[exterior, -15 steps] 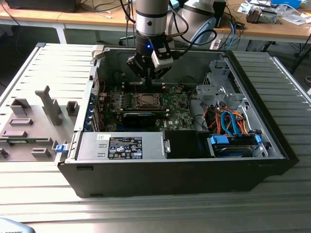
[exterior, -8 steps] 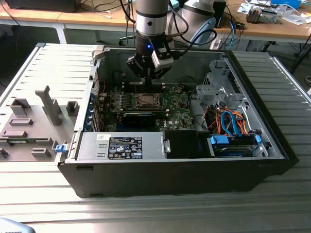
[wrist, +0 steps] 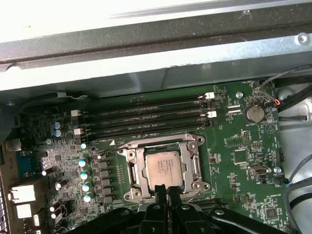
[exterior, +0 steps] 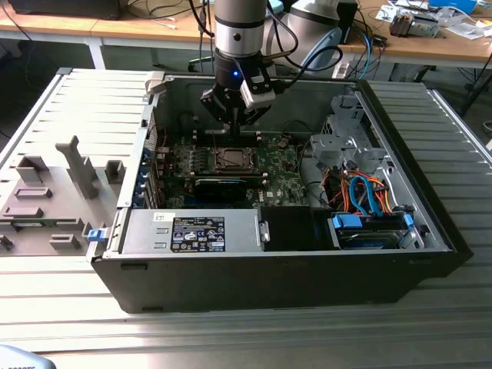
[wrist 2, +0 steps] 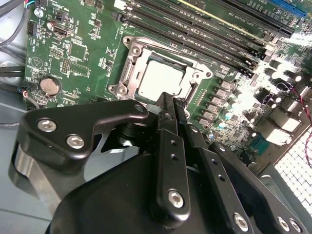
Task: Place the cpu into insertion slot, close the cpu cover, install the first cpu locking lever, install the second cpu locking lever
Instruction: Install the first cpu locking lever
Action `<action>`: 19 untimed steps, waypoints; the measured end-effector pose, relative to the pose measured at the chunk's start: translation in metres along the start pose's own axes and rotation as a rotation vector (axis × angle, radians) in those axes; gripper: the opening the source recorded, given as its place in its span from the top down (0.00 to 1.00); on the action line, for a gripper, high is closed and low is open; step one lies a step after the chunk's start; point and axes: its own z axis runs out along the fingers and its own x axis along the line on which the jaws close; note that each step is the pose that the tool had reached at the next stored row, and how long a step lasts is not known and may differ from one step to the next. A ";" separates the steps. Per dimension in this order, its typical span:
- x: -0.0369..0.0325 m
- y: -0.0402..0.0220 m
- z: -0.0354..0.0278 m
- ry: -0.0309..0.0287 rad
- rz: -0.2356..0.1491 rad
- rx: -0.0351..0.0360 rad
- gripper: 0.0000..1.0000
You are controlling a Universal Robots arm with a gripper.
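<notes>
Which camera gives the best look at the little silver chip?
The first wrist view: the cpu faces the camera squarely in its socket. The second wrist view shows it angled beyond the gripper; in the exterior view it is a small patch below the arm.

A ribbed metal table (exterior: 231, 338) carries the open computer case (exterior: 284, 277).

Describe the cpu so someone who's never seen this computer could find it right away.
Start at the open computer case on the metal table and find the green motherboard on its floor. Near the board's middle, beside the long black memory slots, sits a shiny metal-framed insertion slot. The cpu is the flat silvery-grey square lying inside it, the only plain metal-topped square there, just ahead of the gripper.
</notes>
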 end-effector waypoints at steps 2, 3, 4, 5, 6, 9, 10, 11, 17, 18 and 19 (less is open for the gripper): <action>0.0000 0.0000 0.0000 -0.0001 -0.003 -0.0001 0.84; 0.0000 0.0000 0.0000 -0.0002 -0.005 -0.0001 0.84; 0.0000 0.0000 0.0000 -0.0002 -0.007 -0.0001 0.84; 0.0000 0.0000 0.0001 -0.0002 -0.009 -0.0002 0.84; 0.0000 0.0000 0.0001 -0.0002 -0.010 -0.0002 0.84; 0.0000 0.0000 0.0001 -0.0004 -0.014 -0.0003 0.84; 0.0000 0.0000 0.0001 -0.0004 -0.015 -0.0003 0.84; 0.0000 0.0000 0.0001 -0.0004 -0.015 -0.0003 0.84; 0.0000 0.0000 0.0002 -0.0005 -0.020 -0.0003 0.84; 0.0000 0.0000 0.0003 -0.0006 -0.021 -0.0003 0.84; 0.0000 0.0000 0.0004 -0.0006 -0.021 -0.0003 0.84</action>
